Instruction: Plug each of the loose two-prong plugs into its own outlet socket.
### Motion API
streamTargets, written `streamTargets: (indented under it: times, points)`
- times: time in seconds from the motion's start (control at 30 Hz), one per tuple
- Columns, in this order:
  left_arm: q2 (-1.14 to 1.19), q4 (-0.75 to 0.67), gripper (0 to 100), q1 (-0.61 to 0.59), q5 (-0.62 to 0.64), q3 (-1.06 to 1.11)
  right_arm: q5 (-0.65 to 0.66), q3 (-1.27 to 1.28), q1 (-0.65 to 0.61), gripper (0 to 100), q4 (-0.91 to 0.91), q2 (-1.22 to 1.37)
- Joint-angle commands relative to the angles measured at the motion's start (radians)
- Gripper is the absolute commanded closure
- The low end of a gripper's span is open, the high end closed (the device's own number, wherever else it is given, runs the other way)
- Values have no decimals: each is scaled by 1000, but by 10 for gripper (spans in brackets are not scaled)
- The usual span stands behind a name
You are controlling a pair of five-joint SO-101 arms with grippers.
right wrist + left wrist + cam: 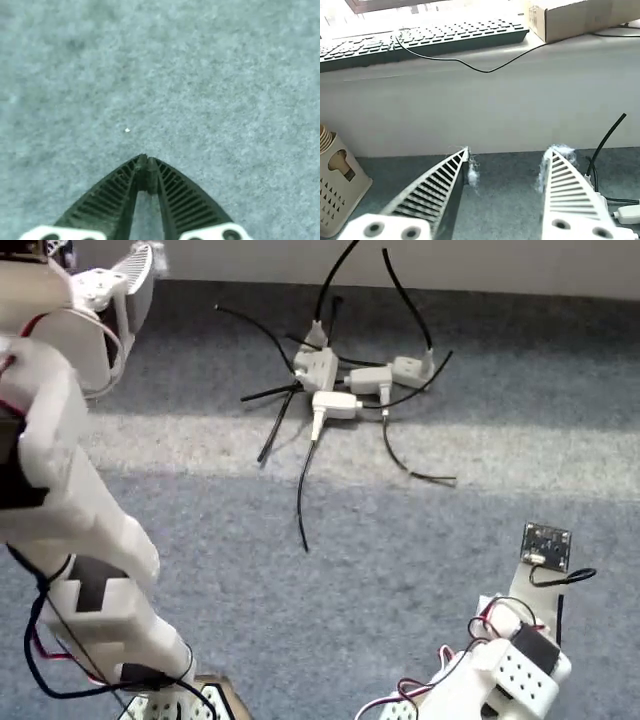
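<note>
High view — nearly all plugs (337, 405) sitting in sockets
Left gripper (507, 152) is hanging open, nearer them; right gripper (147, 162) is resting closed, empty

Left arm (80, 520) raised at far left, left gripper (507, 155) level, jaws spread wide. Right arm (515, 670) tucked near right, right gripper (148, 165) pointing down, jaws closed

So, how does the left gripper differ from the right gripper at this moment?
The left gripper is open, with a wide gap between its tips; the right gripper is shut, tips touching. The left gripper's fingers are white with fluff on the tips; the right gripper's fingers are dark. The left gripper faces a pale wall; the right gripper points at the grey mat. Both have ribbed, tapered fingers and hold nothing.
</note>
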Motion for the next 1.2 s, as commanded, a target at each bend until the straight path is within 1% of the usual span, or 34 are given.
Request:
streamTargets:
  times: [0.0,0.1,0.17,0.3,0.43,0.5,0.6,0.77,0.87,0.97,1.03,1.1,1.17]
  points:
    - [-242,8,766,-15,9,219,-157,-246,-99,991,182,2]
    - [-447,5,766,-13,9,476,-284,-401,-228,991,265,2]
    - [-585,5,766,-12,9,664,-333,-458,-346,991,280,2]
    - [-832,3,766,-12,8,1061,-353,-458,-567,991,280,1]
    - [-1024,2,766,-12,6,1468,-354,-420,-677,988,269,1]
    - [-1104,-26,766,-12,6,1650,-354,-410,-704,988,245,1]
    - [-1214,-138,766,-12,5,1919,-354,-354,-725,987,189,1]
    - [-1428,-371,766,-13,5,2390,-354,-179,-725,987,96,1]
    - [-1593,-545,766,-13,5,2632,-354,-74,-725,987,30,1]
    - [-1778,-667,766,-13,5,2882,-354,-5,-725,987,-13,1]
    - [-1906,-715,766,-12,5,3034,-354,22,-725,987,-13,1]
    - [-2026,-723,766,-12,5,3162,-354,41,-725,987,-12,1]
    - [-2048,-723,765,-12,5,3234,-354,42,-725,987,-8,1]
